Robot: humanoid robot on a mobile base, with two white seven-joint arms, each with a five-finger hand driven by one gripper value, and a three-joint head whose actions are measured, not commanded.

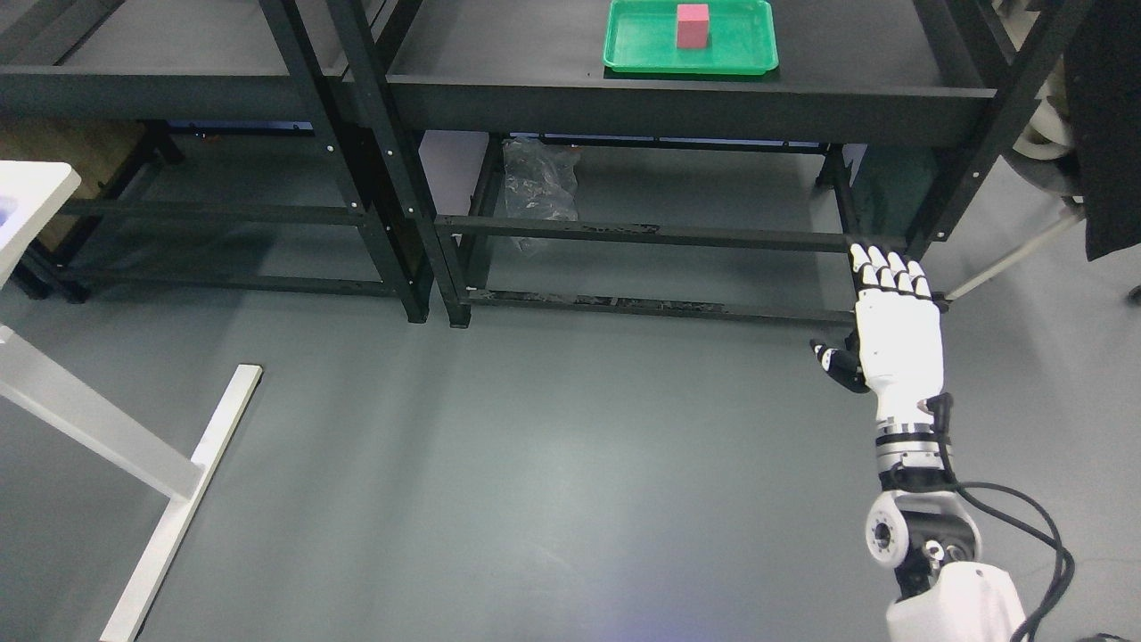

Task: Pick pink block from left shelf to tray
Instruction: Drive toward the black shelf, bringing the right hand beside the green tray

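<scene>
Pink block [693, 25] stands upright inside the green tray [642, 55], near the tray's far edge and about midway along it. The tray lies on the dark top board of the right shelf unit [677, 111], close to that board's front edge, with bare board to both sides of it. The left shelf unit [169, 89] adjoins it, their black uprights almost touching. Under the right unit's top board a crumpled clear plastic bag [537, 183] sits behind the lower crossbar. The right hand [894, 330] hovers high over the grey floor [535, 446], near the right unit's front right leg, fingers straight and released, thumb out to the side, holding nothing. Wide open floor lies before both units. A white table frame [134, 464] occupies the lower left corner.
</scene>
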